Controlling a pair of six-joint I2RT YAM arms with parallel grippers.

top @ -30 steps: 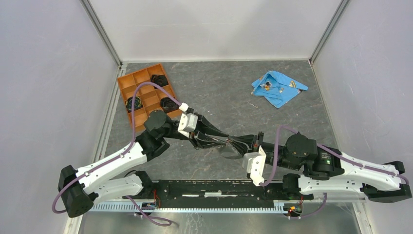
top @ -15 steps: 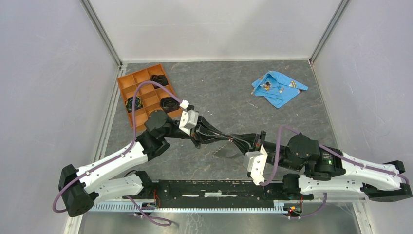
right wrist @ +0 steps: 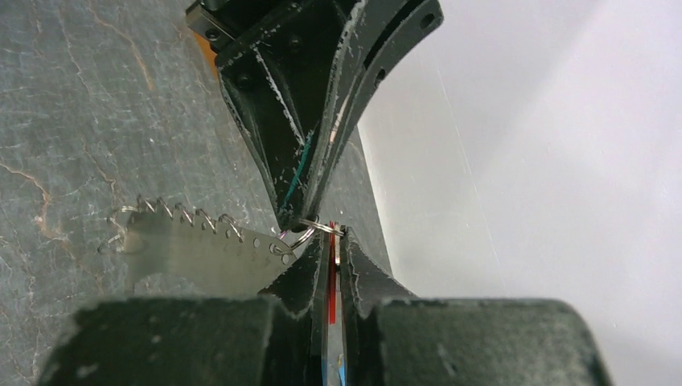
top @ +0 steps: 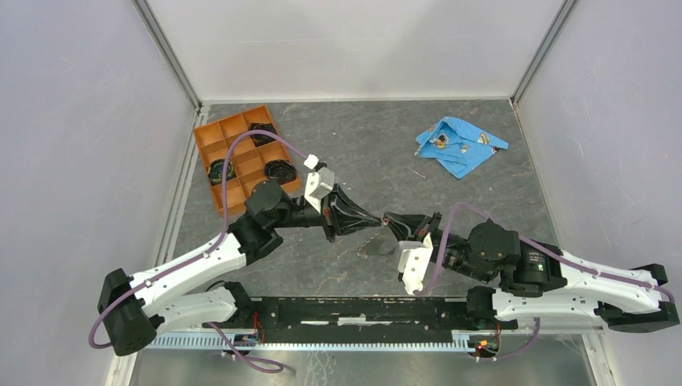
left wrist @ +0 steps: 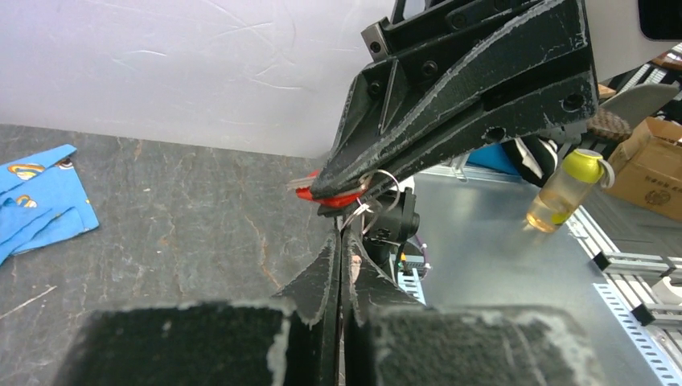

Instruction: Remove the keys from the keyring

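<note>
My two grippers meet tip to tip above the middle of the table. My right gripper (top: 391, 219) (right wrist: 330, 243) is shut on the red-headed key (right wrist: 330, 269), which stands edge-on between its fingers. The key also shows in the left wrist view (left wrist: 328, 194). The thin silvery keyring (right wrist: 309, 234) (left wrist: 380, 186) hangs between the two tips. My left gripper (top: 375, 220) (left wrist: 341, 236) is shut, pinching the ring's wire at its very tip. A flat silvery toothed tag (right wrist: 201, 253) hangs from the ring to the left.
An orange compartment tray (top: 211, 143) with black coiled rings stands at the back left. A blue cloth (top: 458, 146) with printed cartoon pictures lies at the back right. Beyond the table, the left wrist view shows a small bottle (left wrist: 561, 193) and a cardboard box (left wrist: 647, 165).
Both grippers have shifted a little away from the bases, still tip to tip. The left wrist has rolled and its fingers now point right.
</note>
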